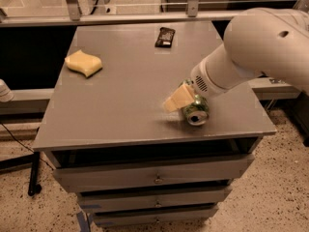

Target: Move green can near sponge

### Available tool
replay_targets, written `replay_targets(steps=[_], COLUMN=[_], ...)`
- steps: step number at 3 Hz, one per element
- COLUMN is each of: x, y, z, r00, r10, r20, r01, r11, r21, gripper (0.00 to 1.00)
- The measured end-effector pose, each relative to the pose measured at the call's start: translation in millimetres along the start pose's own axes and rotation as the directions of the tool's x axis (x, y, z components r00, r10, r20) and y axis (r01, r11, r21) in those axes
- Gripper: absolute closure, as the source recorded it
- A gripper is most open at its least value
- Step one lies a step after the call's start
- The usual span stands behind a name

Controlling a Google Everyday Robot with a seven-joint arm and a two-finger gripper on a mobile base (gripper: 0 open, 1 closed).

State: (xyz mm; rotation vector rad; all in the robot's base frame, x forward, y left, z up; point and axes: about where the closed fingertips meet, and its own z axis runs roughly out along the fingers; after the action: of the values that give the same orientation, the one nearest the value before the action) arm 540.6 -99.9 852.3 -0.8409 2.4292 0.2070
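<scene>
Green can [197, 112] lies sideways near the table's [120, 115] front right corner, your gripper [183, 102] against it, likely for grasping; clamped or not, unclear. Sponge [83, 63] sits near the left edge.

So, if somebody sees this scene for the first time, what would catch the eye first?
First, the big white arm on the right, with its gripper down at the green can, which lies on its side near the front right of the grey table. Next, the pale yellow sponge far away at the back left, and a dark wrapped bar near the back edge.
</scene>
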Motion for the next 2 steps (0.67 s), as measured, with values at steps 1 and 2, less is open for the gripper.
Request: replay_targets(steps=[1,2], x=[-10,-33], y=[8,15], z=[5,12], r00=[1.000,0.997], r10=[-0.006,-0.066], r20=[0.018,0.050], r01=[0.006,0.068], r11=[0.9999,0.9967], r21=[-0.016,-0.043], gripper=[0.42,0.73])
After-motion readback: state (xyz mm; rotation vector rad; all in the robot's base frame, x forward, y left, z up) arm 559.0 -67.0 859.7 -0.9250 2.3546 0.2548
